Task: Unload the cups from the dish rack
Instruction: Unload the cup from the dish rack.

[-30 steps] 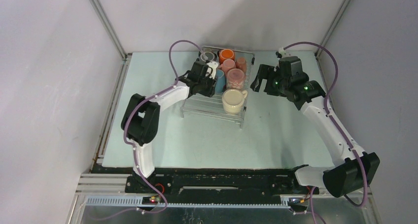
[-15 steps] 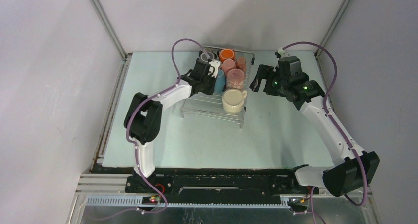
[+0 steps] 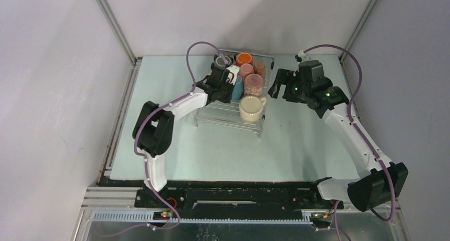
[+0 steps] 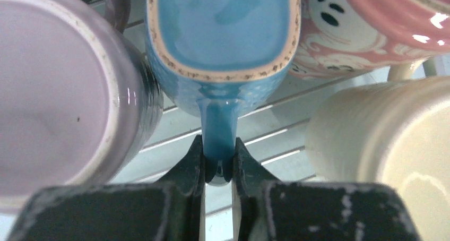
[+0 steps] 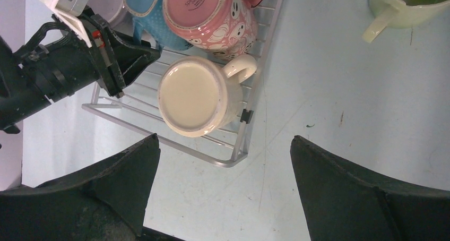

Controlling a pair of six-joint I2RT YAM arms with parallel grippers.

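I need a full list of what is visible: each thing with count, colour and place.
table: one, pale blue-green, under everything.
dish rack: one, silvery wire, far middle of table.
blue cup: one, blue, on the rack.
lilac cup: one, lilac, on rack beside blue cup.
speckled pink cup: one, pink with white marks, on rack.
cream cup: one, cream, rack's near right corner.
orange cup: one, orange, rack's far end.
plain pink cup: one, pink, beside orange cup.
pale green cup: one, pale green, on table, off rack.
left gripper: one, black, shut on blue cup's handle.
right gripper: one, black, open, right of rack.
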